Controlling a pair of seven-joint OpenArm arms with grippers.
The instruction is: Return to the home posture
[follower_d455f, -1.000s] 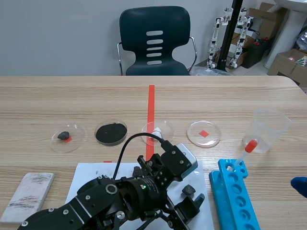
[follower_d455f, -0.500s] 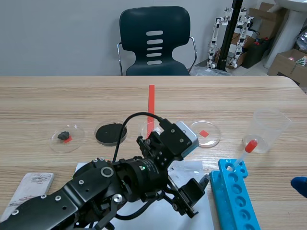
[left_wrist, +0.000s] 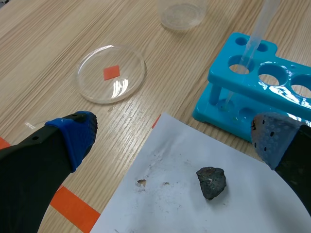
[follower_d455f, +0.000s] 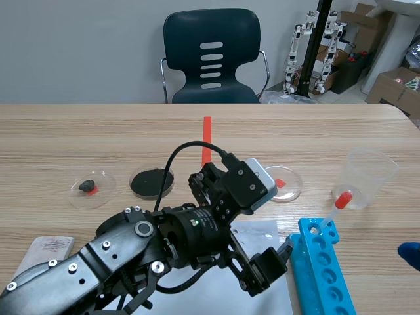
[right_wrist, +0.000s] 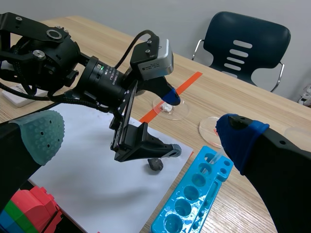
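Observation:
My left gripper (left_wrist: 175,136) is open above the white paper (left_wrist: 194,208), a blue pad to one side and a grey one to the other. A small dark rock (left_wrist: 211,182) lies loose on the paper beneath the gap, touching neither finger. In the scene view the left arm rises over the paper (follower_d455f: 256,230), its gripper (follower_d455f: 272,262) next to the blue rack (follower_d455f: 321,269); the rock is hidden there. The right wrist view shows the left arm's gripper (right_wrist: 174,124) above the rock (right_wrist: 155,164). My right gripper (right_wrist: 141,131) is open and empty; one blue fingertip (follower_d455f: 410,252) shows at the scene's right edge.
The blue rack (left_wrist: 262,92) holds a pipette (follower_d455f: 335,209), with a clear cup (follower_d455f: 367,177) behind. Four petri dishes sit in a row: dark lump (follower_d455f: 92,187), black powder (follower_d455f: 152,182), white lump, red square (follower_d455f: 285,184). A white block (follower_d455f: 42,259) lies at the near left.
The left gripper's fingers have spread from half open to wide open, and the left arm has lifted and swung toward the blue rack. The rock stays on the paper.

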